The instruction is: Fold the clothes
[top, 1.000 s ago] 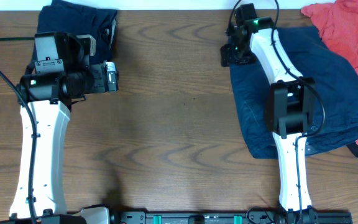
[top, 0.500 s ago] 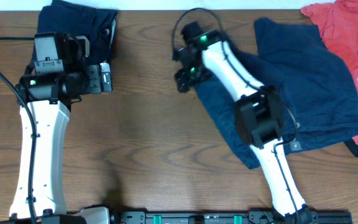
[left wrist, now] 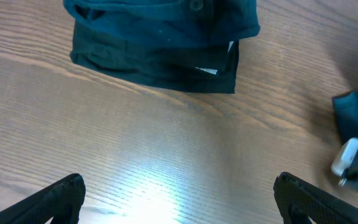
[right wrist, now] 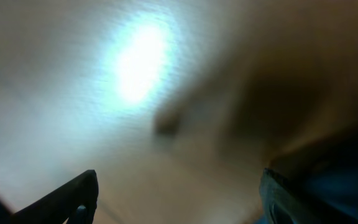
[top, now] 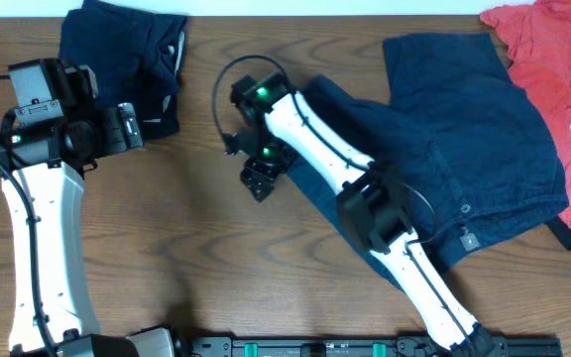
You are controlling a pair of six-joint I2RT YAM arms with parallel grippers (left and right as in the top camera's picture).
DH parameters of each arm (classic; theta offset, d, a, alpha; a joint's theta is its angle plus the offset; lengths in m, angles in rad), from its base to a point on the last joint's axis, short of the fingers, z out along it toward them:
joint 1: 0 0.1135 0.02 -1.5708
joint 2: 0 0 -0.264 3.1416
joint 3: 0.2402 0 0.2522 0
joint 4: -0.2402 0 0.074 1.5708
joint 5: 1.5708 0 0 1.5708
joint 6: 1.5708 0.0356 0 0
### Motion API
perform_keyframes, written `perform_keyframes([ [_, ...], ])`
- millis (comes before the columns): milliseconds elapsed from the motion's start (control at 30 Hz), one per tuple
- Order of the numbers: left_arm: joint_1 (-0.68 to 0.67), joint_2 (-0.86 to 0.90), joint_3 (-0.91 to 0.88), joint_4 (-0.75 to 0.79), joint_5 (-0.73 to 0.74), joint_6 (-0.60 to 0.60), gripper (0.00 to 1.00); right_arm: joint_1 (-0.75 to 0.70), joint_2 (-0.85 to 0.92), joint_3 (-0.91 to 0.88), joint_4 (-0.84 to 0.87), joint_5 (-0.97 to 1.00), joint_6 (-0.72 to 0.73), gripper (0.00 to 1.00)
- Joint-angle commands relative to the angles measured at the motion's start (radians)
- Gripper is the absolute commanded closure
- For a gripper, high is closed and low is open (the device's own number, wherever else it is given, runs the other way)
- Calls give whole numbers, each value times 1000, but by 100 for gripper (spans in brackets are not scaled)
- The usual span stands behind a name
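Observation:
Large navy shorts (top: 464, 129) lie spread on the right half of the wooden table, one edge pulled out toward the centre. My right gripper (top: 259, 177) is just past that left edge, over bare wood. In the blurred right wrist view its fingers (right wrist: 179, 199) are wide apart with nothing between them, and navy cloth (right wrist: 337, 180) lies by the right finger. A folded navy garment (top: 117, 45) lies at the back left and also shows in the left wrist view (left wrist: 160, 43). My left gripper (top: 132, 124) is open and empty (left wrist: 179, 199) over wood in front of it.
A coral-red printed T-shirt (top: 553, 59) lies crumpled at the back right corner. A black piece (top: 563, 236) peeks out under the shorts at the right edge. The table's back edge runs along the top of the overhead view.
My right arm has swept left and forward across the table, and the navy shorts have shifted left with it. My left arm has drawn back to the left.

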Motion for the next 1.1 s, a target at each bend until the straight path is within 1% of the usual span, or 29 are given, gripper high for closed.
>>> perform_keyframes([
  [0,5,-2,10,-2,-11,-8,2,2,-7,161,-47,-45,-16,18],
  [67,5,-2,10,-2,-11,-8,2,-19,-11,272,-84,-18,38,17],
  [200,5,-2,10,-2,20,-8,2,-96,-16,444,-107,107,189,11],
  [267,5,-2,10,-2,45,-8,2,-151,-16,488,-101,196,264,10],
  [367,0,-2,10,-3,49,-8,2,-251,-16,495,-97,322,335,12],
  [433,-6,-2,10,-8,49,-8,2,-333,-14,483,-106,369,344,11],
  [600,-22,-2,10,-18,49,-8,2,-520,-14,441,-109,365,376,11],
  [733,-26,-2,10,-17,49,-8,2,-618,-14,384,-97,327,379,11],
  [900,-26,-2,10,-18,64,-13,2,-686,-14,252,-40,306,379,11],
  [967,-26,-2,10,-18,64,-12,2,-697,-14,195,-10,298,389,15],
  [1067,-26,-2,10,-18,64,-12,2,-702,-14,129,36,294,402,31],
])
